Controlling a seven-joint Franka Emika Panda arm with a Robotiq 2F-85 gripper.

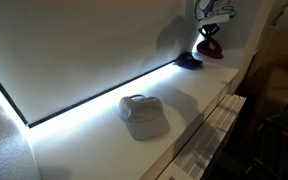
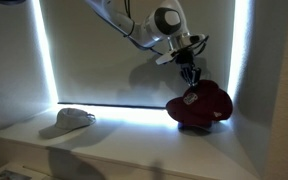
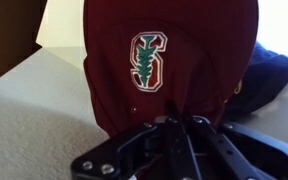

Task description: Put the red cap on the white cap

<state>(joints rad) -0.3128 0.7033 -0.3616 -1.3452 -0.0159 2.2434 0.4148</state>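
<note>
The red cap [image 2: 199, 107] is a maroon baseball cap with a tree-and-S logo. It hangs from my gripper [image 2: 191, 80] at the far end of the white shelf, lifted a little. It fills the wrist view [image 3: 169, 60], where my gripper [image 3: 179, 125] is shut on a pinch of its fabric. In an exterior view it shows small [image 1: 210, 47] under my gripper [image 1: 210, 33]. The white cap [image 1: 143, 115] lies on the shelf well away from it, also seen in the exterior view from the front [image 2: 68, 121].
A dark navy cap [image 1: 189, 61] lies on the shelf beside the red cap and shows at the wrist view's right edge [image 3: 279, 75]. A backlit wall panel [image 2: 134, 50] runs behind the white shelf [image 1: 94, 130]. A slatted white radiator sits below the shelf.
</note>
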